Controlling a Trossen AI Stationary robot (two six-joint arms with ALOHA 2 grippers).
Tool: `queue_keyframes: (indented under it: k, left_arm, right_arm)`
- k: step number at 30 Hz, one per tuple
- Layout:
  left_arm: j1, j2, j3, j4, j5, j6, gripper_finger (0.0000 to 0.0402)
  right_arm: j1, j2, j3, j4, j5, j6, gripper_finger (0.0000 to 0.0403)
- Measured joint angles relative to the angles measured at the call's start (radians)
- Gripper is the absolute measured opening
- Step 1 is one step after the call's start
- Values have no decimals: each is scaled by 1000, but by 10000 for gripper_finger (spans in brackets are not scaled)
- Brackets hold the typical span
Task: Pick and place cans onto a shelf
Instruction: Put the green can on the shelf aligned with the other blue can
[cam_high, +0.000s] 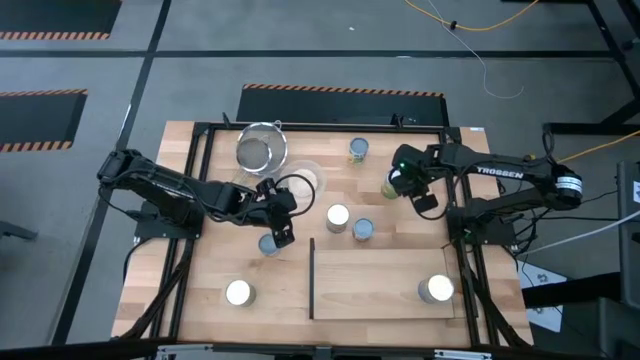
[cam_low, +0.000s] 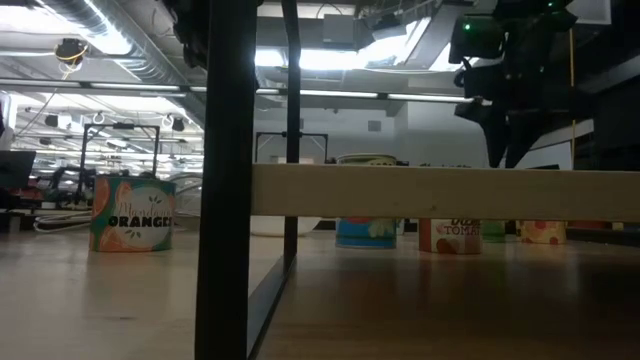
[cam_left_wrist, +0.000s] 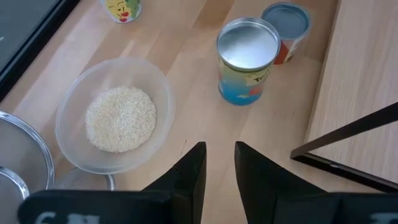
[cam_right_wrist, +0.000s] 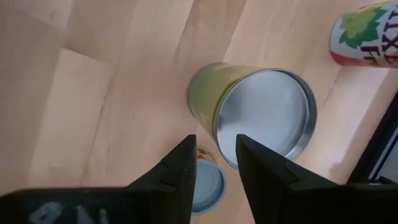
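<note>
While both arms are hanging over the wooden bench, the left end effector is hovering near the bench's middle, just beside the shelf's dark upright edge, with a pale-blue-topped can showing partly beneath it. Its fingers are standing a narrow gap apart and are gripping nothing. Ahead of them, a glass bowl of rice is sitting next to a metal mesh strainer, while a silver-topped can with a blue label is standing upright just beside a second can with a pale blue top. The right end effector is poised over the far right part of the bench, above a green-labelled can; its fingers are likewise slightly parted and empty, not touching the can. Another can with a mixed-fruit label is standing near the bench's back edge. The shelf, a light-wood panel, is lying at the front of the bench and is carrying one shiny-topped can near its right end. An orange-labelled can is standing apart at the front left, well off the shelf.
</note>
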Motion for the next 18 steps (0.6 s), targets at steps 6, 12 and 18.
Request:
queue_keyframes:
  k: [6, 12, 18]
  left_arm:
    - [0, 0, 0, 0, 0, 0, 78]
    - [0, -1, 0, 0, 0, 0, 78]
    - [0, -1, 0, 0, 0, 0, 78]
  right_arm:
    - [-1, 5, 0, -2, 0, 0, 118]
    - [-2, 5, 0, -2, 3, 0, 118]
    - [-2, 4, -21, 25, 55, 0, 118]
